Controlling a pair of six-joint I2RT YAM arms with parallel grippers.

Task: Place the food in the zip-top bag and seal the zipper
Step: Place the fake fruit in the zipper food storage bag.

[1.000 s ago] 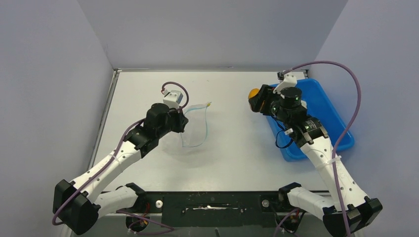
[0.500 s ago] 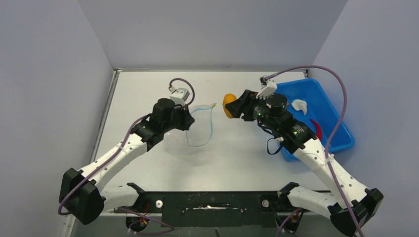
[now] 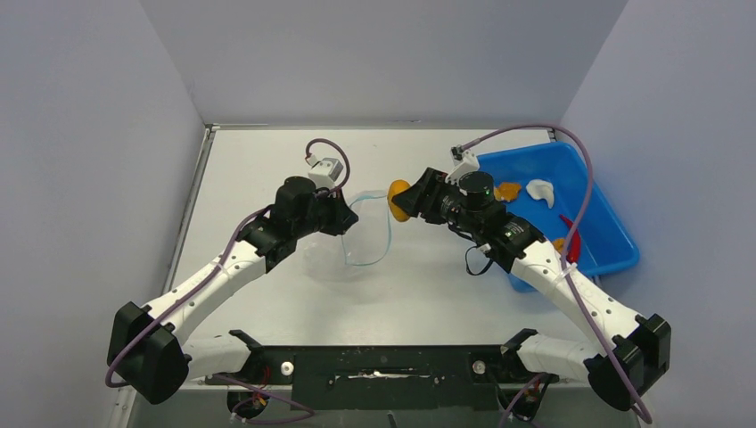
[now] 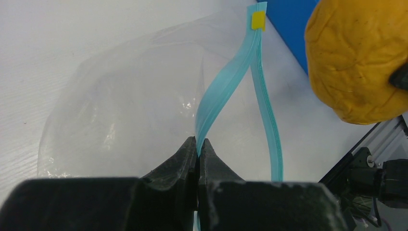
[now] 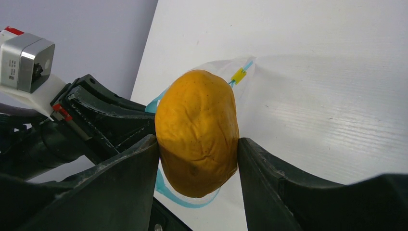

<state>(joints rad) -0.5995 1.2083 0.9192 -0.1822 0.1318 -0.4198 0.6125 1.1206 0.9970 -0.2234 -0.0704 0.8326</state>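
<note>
Left pincer (image 4: pixel 197 144) pinched tight on light blue-green zipper strip (image 4: pixel 226 82) of clear floppy plastic bag (image 4: pixel 120 106); bag mouth gaping, body on white surface (image 3: pixel 267 160). Right pincer (image 5: pixel 197 159) clamps wrinkled orange round fruit (image 3: pixel 398 200) just right of bag mouth, not inside. Farther right of bag: rigid blue tray (image 3: pixel 606 223) with white lump (image 3: pixel 539 189), slim red chili (image 3: pixel 571 239), orange bit (image 3: pixel 507 190).

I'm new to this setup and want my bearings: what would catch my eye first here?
The big orange fruit, clamped in the right gripper mid-table, hangs just right of the clear zip-top bag. Next, the left gripper pinches one side of the blue-green zipper, so the mouth gapes open. A blue tray sits at the right edge.
</note>
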